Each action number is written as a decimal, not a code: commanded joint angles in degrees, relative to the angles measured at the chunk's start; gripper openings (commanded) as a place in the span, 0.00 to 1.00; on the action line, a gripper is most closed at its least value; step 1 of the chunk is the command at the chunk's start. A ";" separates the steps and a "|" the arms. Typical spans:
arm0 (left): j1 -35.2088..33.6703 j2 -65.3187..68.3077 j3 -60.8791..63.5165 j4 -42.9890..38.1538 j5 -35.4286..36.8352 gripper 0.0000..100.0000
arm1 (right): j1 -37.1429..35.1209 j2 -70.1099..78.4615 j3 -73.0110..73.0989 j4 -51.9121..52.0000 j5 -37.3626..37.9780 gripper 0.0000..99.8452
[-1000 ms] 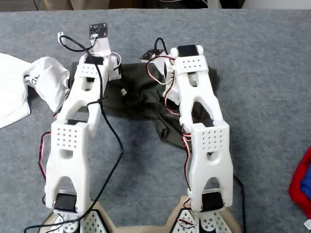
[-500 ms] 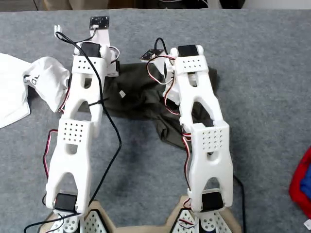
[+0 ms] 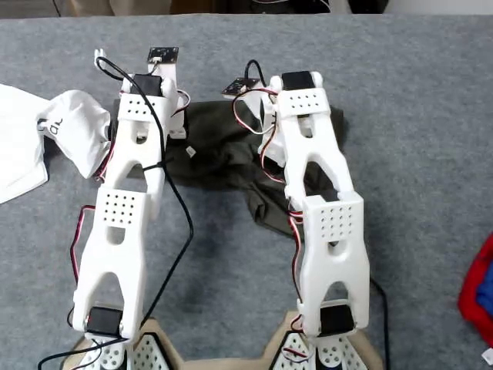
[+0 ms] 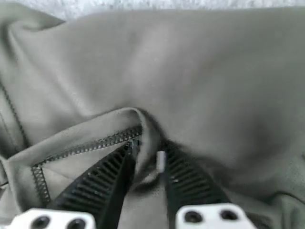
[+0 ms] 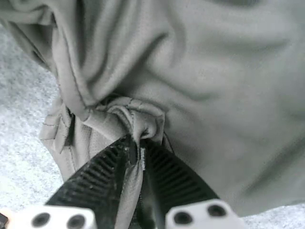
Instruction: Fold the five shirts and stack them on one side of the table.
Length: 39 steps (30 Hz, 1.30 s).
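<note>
An olive-green shirt [image 3: 219, 158] lies crumpled at the middle of the grey table, partly under both arms. My left gripper [image 4: 147, 153] is closing on a hemmed fold of the olive shirt [image 4: 200, 86] at its left end [image 3: 179, 123]. At the shirt's near edge my right gripper [image 5: 137, 149] is shut on a bunched fold of the same shirt [image 5: 205, 71]. A white shirt [image 3: 46, 139] lies rumpled at the table's left edge. A red and blue garment [image 3: 479, 289] pokes in at the right edge.
Grey cloth [image 3: 416, 116] covers the table, with open room at the right and far side. A black cable [image 3: 181, 223] runs along the left arm. The arms' bases [image 3: 231, 351] stand at the near edge.
The left arm has drawn back slightly toward its base, its gripper now on the shirt's left end. The right arm has not moved.
</note>
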 commanded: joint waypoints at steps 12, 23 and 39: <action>-5.45 -0.92 -13.19 4.75 -0.18 0.02 | -0.31 -0.75 -3.65 1.14 -0.53 0.01; -11.43 -5.32 -16.00 -8.62 -0.18 0.02 | -0.40 -3.91 -4.26 -3.52 -9.23 0.01; -9.85 0.04 -16.09 -34.29 -0.44 0.02 | -0.31 -3.74 -4.00 -6.86 -13.80 0.01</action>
